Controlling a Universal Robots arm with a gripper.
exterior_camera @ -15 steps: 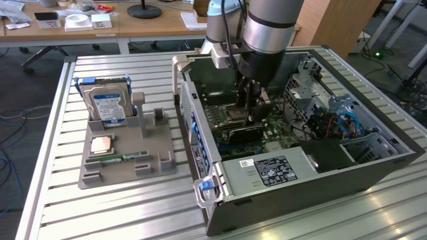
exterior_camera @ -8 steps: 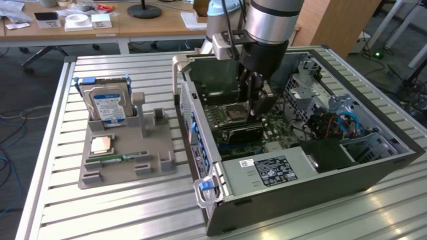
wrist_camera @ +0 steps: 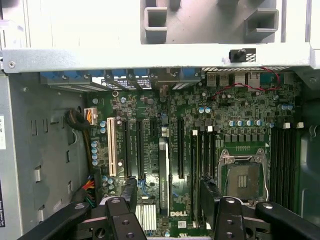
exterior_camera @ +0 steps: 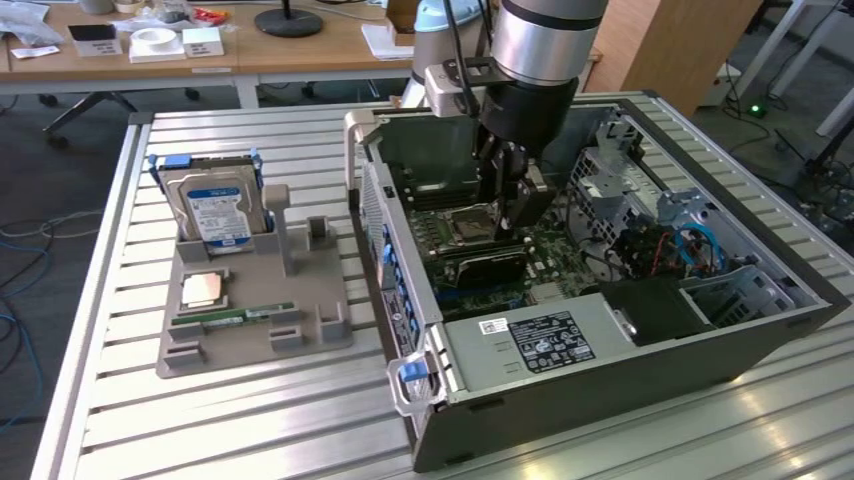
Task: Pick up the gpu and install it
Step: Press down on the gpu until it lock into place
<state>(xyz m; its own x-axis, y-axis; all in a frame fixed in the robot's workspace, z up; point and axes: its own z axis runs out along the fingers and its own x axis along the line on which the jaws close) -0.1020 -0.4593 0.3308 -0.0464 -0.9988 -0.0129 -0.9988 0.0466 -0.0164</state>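
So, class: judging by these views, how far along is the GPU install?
Done: the gpu is off the grey holder and stands in a motherboard slot. In hand: nothing; the open gripper straddles the card. Left: whether it is fully seated cannot be told.

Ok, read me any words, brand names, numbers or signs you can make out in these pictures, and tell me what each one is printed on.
"DELL": white letters on the green motherboard, wrist view.
Blue label on the hard drive in the grey holder: print too small to read.
White-and-black label on the power supply in the computer case: print too small to read.
Slot and component markings on the motherboard: too blurred to read.
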